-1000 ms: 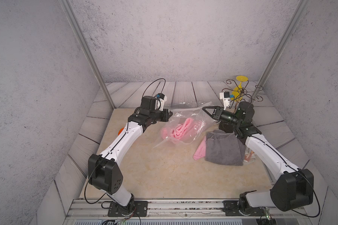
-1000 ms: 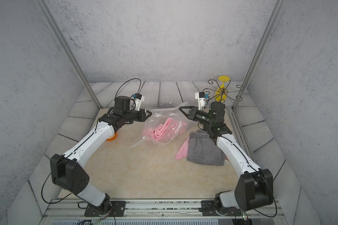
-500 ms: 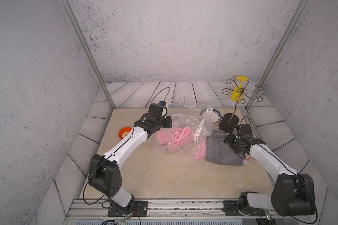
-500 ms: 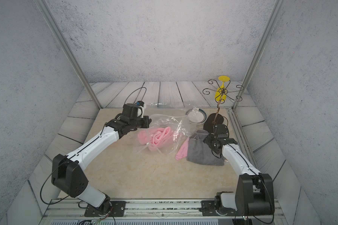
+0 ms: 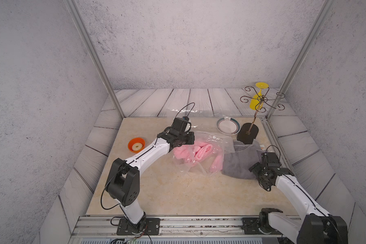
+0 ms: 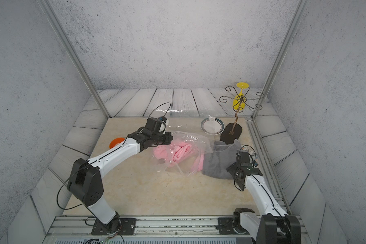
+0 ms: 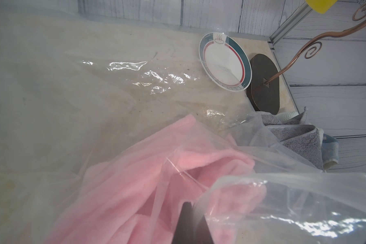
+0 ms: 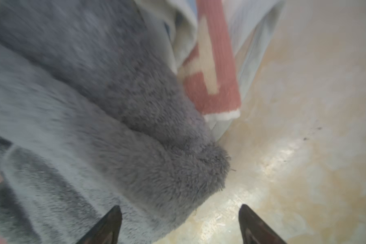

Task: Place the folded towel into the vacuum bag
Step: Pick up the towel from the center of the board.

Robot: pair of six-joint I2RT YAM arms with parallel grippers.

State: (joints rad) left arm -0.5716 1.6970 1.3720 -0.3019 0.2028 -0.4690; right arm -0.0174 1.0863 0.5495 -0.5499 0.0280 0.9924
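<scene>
Glossy crinkly plastic vacuum bag (image 5: 212, 139); fluffy grey towel (image 5: 239, 162)

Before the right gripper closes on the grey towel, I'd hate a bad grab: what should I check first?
1. The right gripper is open: ok, jaws apart.
2. An edge of the grey towel lies between those jaws: ok.
3. The patterned cloth beside the towel is clear of the jaws: ok.
4. The left gripper is shut on the vacuum bag film: ok.
5. Bag mouth stands open toward the towel: cannot tell.
</scene>
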